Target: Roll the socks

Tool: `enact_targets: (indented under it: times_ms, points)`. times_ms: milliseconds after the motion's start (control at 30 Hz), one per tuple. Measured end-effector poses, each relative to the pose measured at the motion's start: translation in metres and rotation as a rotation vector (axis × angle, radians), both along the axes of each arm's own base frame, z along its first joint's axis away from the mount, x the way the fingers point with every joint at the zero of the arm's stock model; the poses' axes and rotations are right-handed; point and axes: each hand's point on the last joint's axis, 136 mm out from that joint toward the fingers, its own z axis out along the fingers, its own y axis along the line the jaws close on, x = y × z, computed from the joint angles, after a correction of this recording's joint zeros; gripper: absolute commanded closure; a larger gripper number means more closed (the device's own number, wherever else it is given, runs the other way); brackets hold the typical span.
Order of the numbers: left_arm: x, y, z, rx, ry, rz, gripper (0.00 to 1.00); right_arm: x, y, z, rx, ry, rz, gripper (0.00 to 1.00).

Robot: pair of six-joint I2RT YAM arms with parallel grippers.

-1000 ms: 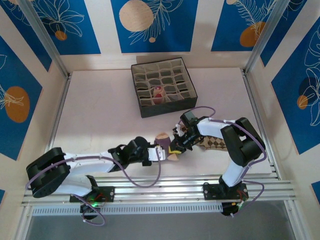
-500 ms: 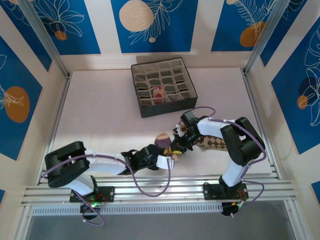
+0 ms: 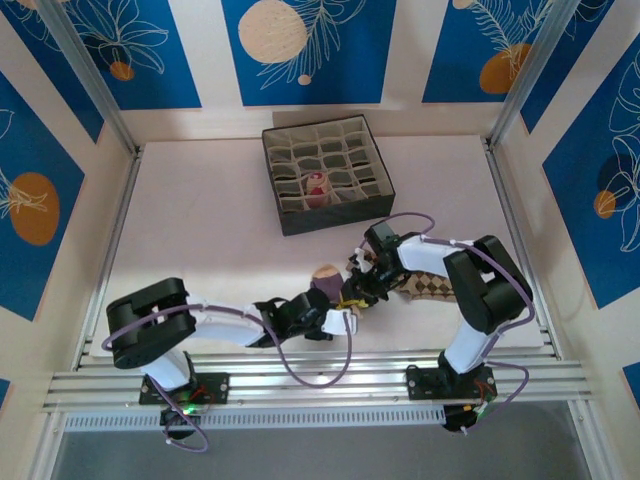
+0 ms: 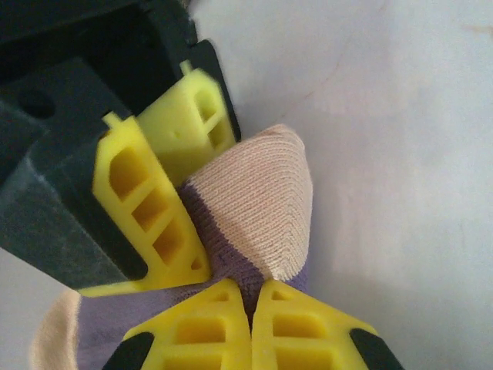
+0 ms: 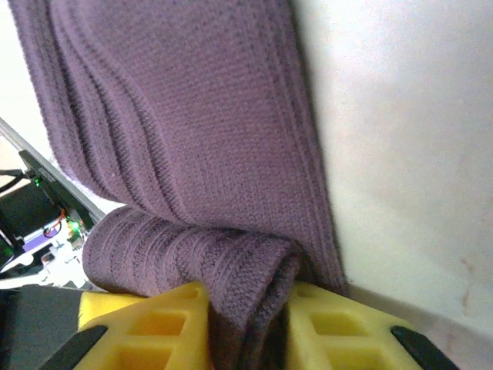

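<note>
Near the table's front edge, the left gripper is pinched shut on the purple sock beside its beige toe. The right gripper clamps the sock's folded cuff. The diamond sock lies just to the right, and the box stands well behind.

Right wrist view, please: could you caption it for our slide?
The right gripper pinches the rolled end of the purple sock on the white table.
</note>
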Motion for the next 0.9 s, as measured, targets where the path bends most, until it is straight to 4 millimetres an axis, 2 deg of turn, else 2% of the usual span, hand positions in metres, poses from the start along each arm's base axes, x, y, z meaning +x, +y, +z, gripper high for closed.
enact_targets:
  times_ms: [67, 167, 333, 500, 700, 900]
  points:
    - [0.002, -0.001, 0.000, -0.036, 0.077, 0.006, 1.00, -0.001, -0.005, 0.002, -0.007, -0.034, -0.003, 0.52]
    - [0.005, -0.003, 0.002, -0.092, 0.185, 0.007, 1.00, -0.003, -0.012, 0.005, -0.005, -0.074, -0.011, 0.45]
    - [0.010, -0.001, 0.004, -0.163, 0.347, -0.004, 1.00, -0.003, -0.020, 0.022, 0.029, -0.161, -0.032, 0.42]
    - [0.016, 0.005, 0.006, -0.226, 0.508, -0.014, 1.00, 0.007, -0.023, 0.038, 0.079, -0.272, -0.060, 0.41]
    - [0.025, 0.014, 0.007, -0.289, 0.694, -0.010, 1.00, 0.014, -0.019, 0.038, 0.114, -0.313, -0.061, 0.41]
    - [0.032, 0.018, 0.006, -0.330, 0.846, 0.000, 1.00, 0.021, -0.013, 0.027, 0.130, -0.312, -0.054, 0.41]
